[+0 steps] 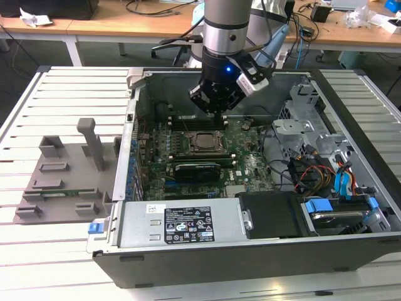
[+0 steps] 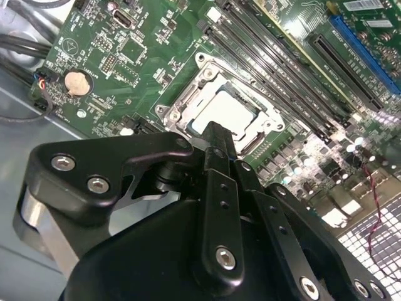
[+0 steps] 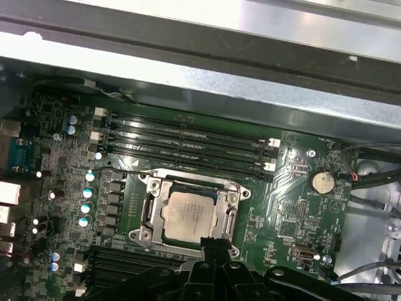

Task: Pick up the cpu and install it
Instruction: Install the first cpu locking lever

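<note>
A: Where is the cpu [image 3: 190,215] found?
B: It is seated in the socket frame [image 3: 145,213] on the motherboard [image 3: 288,207].
A: And the claw [image 3: 213,246]?
B: It is held close above the socket frame, seemingly pressed together, nothing pinched.

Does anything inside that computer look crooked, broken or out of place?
Nothing stands out. The cpu lies flat and square inside its socket frame on the motherboard, with no tilt in either wrist view. The gripper hangs shut over one edge of the chip, holding nothing.
</note>
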Motion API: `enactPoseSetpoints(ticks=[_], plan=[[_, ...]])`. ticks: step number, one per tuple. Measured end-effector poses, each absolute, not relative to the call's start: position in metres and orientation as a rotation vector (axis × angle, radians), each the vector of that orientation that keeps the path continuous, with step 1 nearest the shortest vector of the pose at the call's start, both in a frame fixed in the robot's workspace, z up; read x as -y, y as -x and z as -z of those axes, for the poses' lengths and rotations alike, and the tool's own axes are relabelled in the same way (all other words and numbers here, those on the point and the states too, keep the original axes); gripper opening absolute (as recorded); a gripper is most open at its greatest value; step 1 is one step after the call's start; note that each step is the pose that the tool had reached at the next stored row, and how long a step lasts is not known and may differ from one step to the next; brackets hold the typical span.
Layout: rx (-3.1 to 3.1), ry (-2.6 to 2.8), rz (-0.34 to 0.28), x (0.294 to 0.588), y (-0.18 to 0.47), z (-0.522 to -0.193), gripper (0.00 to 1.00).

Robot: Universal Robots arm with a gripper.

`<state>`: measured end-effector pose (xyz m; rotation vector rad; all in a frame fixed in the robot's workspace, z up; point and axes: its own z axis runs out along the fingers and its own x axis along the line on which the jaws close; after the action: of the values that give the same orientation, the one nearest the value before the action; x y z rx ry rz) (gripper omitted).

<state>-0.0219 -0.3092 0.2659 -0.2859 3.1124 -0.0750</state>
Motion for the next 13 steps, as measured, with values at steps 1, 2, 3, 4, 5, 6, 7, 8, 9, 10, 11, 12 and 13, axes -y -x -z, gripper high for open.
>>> enactPoseSetpoints(ticks=[1, 2, 3, 4, 5, 6, 7, 8, 9, 10, 11, 12, 13], plan=[[-3.111, 0.302, 0.075, 0.3092, 0.0219, -0.2659, 0.11], [-3.109, 0.318, 0.075, 0.3092, 0.0219, -0.2659, 0.11], [-3.107, 0.330, 0.075, 0.3092, 0.0219, -0.2659, 0.11], [-3.106, 0.338, 0.074, 0.3092, 0.0219, -0.2659, 0.11], [-3.106, 0.344, 0.074, 0.3092, 0.0219, -0.2659, 0.11], [-3.104, 0.357, 0.074, 0.3092, 0.0219, -0.2659, 0.11], [-3.103, 0.364, 0.074, 0.3092, 0.0219, -0.2659, 0.11], [-3.101, 0.382, 0.074, 0.3092, 0.0219, -0.2659, 0.11], [-3.099, 0.397, 0.074, 0.3092, 0.0219, -0.2659, 0.11], [-3.097, 0.405, 0.074, 0.3092, 0.0219, -0.2659, 0.11], [-3.095, 0.419, 0.074, 0.3092, 0.0219, -0.2659, 0.11], [-3.094, 0.430, 0.074, 0.3092, 0.0219, -0.2659, 0.11], [-3.092, 0.440, 0.074, 0.3092, 0.0219, -0.2659, 0.11]])
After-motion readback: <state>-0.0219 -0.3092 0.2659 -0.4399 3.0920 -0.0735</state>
